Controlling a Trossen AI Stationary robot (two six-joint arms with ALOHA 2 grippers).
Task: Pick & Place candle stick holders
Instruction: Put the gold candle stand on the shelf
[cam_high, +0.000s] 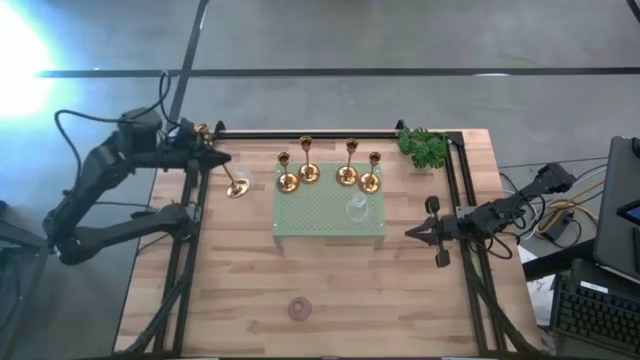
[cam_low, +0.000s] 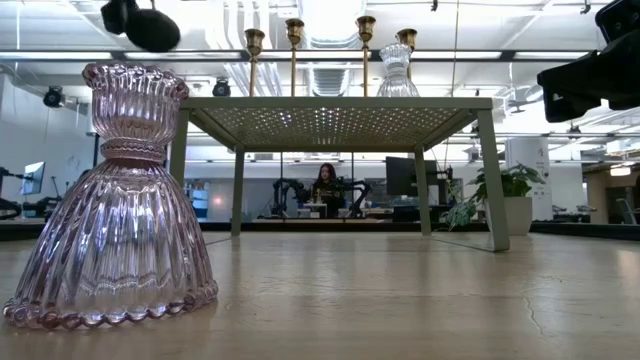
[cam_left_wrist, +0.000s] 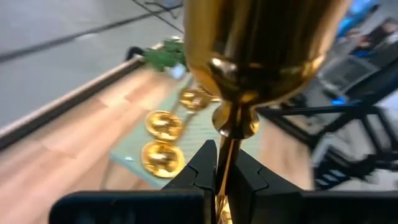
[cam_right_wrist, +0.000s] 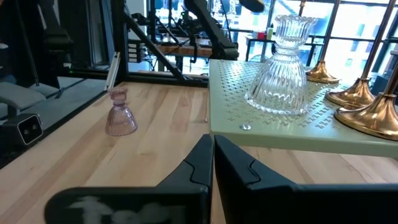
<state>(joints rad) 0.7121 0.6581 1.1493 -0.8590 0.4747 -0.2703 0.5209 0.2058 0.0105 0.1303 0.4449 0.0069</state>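
Note:
My left gripper (cam_high: 216, 160) is at the table's far left, shut on a gold candle stick holder (cam_high: 234, 183). Its cup (cam_left_wrist: 267, 37) fills the left wrist view. Four gold holders (cam_high: 308, 172) stand on their round bases along the far edge of the pale green perforated tray (cam_high: 320, 215). A clear glass holder (cam_high: 357, 208) stands on the tray near them. A pinkish glass holder (cam_high: 300, 308) stands on the table near the front edge. My right gripper (cam_high: 420, 232) is shut and empty, right of the tray. My left gripper pinches the gold holder's thin stem (cam_left_wrist: 227, 146) between its two fingers, just below the cup. The fingers lie across the stem. The holder is tilted, its round base (cam_high: 237, 187) toward the tray. The base is clear of the table.
A green leafy potted plant stands at the table's far right corner. Black frame rails run along the left, right and far edges. Bare wood lies in front of the tray and to its left.

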